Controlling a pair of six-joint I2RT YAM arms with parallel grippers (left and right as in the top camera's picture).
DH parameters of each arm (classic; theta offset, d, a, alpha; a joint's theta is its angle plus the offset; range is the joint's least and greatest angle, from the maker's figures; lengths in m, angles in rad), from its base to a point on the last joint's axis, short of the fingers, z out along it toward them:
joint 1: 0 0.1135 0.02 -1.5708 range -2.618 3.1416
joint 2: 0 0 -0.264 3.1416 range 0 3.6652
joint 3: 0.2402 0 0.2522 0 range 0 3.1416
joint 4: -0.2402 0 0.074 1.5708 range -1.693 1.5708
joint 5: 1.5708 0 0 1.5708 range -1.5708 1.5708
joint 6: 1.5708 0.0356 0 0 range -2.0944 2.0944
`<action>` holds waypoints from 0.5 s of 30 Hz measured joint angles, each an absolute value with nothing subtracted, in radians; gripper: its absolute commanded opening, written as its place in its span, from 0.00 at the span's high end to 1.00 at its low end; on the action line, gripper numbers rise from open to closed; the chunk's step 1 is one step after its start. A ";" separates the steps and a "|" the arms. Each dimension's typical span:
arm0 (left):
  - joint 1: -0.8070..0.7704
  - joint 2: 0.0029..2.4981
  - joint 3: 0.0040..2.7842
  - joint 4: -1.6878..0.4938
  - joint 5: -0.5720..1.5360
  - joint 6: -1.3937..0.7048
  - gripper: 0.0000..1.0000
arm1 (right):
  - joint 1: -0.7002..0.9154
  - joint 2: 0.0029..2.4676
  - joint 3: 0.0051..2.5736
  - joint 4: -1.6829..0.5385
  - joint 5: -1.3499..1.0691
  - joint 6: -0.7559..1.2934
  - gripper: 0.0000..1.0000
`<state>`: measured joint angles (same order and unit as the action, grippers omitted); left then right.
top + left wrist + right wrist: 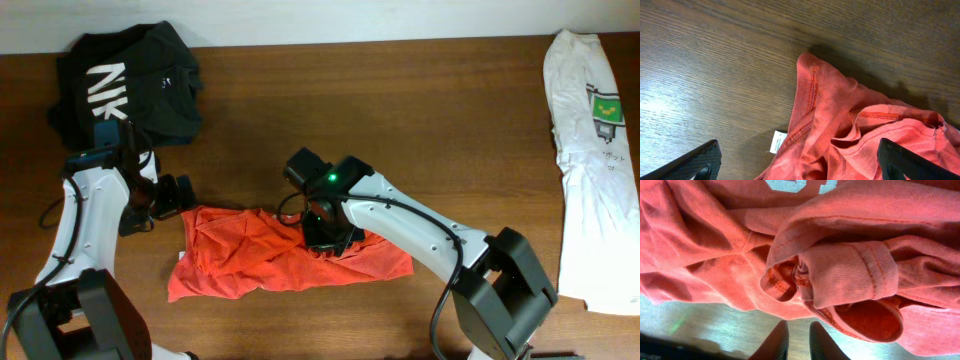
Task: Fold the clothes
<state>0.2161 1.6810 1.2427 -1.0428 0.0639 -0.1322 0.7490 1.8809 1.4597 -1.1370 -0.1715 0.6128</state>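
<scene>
The orange-red T-shirt (280, 255) lies crumpled on the wooden table at centre front. My left gripper (175, 197) is at the shirt's upper left corner. In the left wrist view the left gripper (800, 170) is wide open, its fingers straddling the shirt's (850, 135) ribbed hem edge and a white label (777, 141). My right gripper (325, 225) is over the shirt's upper middle edge. In the right wrist view its fingers (799, 326) are nearly together with nothing between them, in the air above the shirt (840, 270), by its bunched part.
A black garment with white lettering (130, 80) lies bunched at the back left, close behind the left arm. A white garment with a green print (590, 150) lies stretched along the right edge. Bare wooden table (400, 120) lies between them.
</scene>
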 measured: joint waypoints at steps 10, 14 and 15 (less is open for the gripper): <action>0.216 1.681 1.243 -1.040 0.064 -0.132 0.01 | 0.506 1.874 1.554 -1.367 -0.078 0.389 0.32; 0.216 1.681 1.243 -1.040 0.065 -0.132 0.01 | 0.562 1.869 1.360 -1.126 -0.142 0.374 0.45; 0.216 1.681 1.243 -1.039 0.064 -0.132 0.01 | 0.585 1.869 1.308 -1.075 -0.171 0.373 0.44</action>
<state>0.2161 1.6810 1.2427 -1.0393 0.0639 -0.1322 0.5854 1.8694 1.3079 -1.0752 -0.1715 0.3725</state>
